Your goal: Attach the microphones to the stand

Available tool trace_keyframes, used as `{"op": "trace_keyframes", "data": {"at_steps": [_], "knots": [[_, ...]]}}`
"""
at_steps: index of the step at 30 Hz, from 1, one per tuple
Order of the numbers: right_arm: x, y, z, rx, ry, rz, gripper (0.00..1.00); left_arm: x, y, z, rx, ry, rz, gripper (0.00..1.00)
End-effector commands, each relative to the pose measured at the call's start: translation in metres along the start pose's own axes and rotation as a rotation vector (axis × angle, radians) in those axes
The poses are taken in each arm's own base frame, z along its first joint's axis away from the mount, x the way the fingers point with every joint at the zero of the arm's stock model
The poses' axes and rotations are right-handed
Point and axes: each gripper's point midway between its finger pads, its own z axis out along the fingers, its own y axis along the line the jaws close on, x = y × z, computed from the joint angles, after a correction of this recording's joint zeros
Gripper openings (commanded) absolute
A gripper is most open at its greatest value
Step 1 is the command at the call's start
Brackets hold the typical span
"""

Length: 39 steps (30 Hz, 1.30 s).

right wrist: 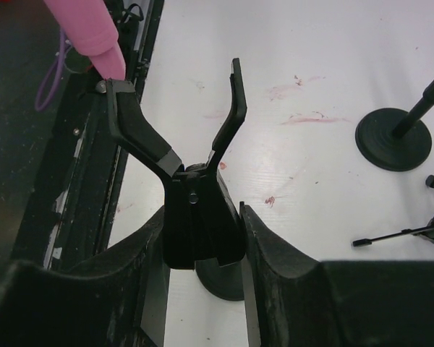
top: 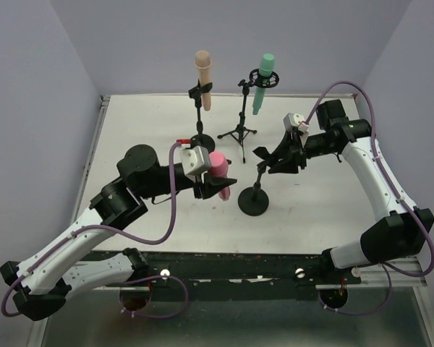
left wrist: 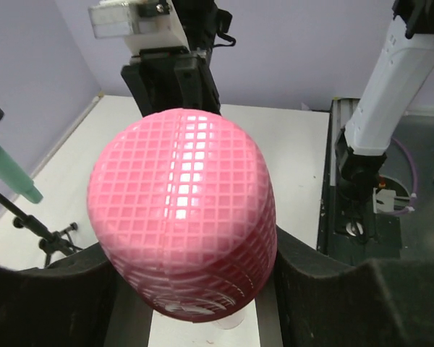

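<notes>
Holding pink mic [top: 218, 165] clamped in left tool [top: 218, 186]; right tool [top: 273, 160] grips the clip [right wrist: 200, 217]. Mic sits just left of clip, tail still short of its open fork, axis tilted.

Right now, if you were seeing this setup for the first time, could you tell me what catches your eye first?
The pink microphone fills the left wrist view, held in the left gripper near the table's middle. Beside it, the right gripper grips the empty clip of the nearest stand. At the back, the beige-peach microphone and mint green microphone are already mounted.
</notes>
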Motion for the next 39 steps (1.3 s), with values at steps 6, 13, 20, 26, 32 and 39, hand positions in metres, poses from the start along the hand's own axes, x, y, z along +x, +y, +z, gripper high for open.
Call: {"op": "trace_keyframes", "data": {"at_steps": [6, 13, 20, 26, 32, 39], "knots": [[-0.010, 0.008, 0.000, 0.000, -0.029, -0.044, 0.24, -0.020, 0.040, 0.027, -0.043, 0.146, 0.158, 0.00], [-0.009, 0.011, -0.001, 0.000, -0.026, -0.056, 0.20, -0.022, 0.051, 0.062, 0.015, 0.227, 0.120, 0.00], [-0.009, 0.013, -0.001, -0.001, -0.023, -0.066, 0.19, -0.039, 0.056, 0.090, 0.048, 0.241, 0.074, 0.00], [-0.010, 0.015, -0.002, 0.002, -0.026, -0.078, 0.19, -0.033, 0.056, 0.110, 0.068, 0.278, 0.054, 0.00], [-0.012, 0.017, -0.002, 0.005, -0.028, -0.089, 0.19, -0.023, 0.049, 0.126, 0.103, 0.303, 0.037, 0.00], [-0.014, 0.017, -0.003, 0.010, -0.031, -0.088, 0.17, -0.008, 0.045, 0.137, 0.121, 0.336, 0.020, 0.00]]}}
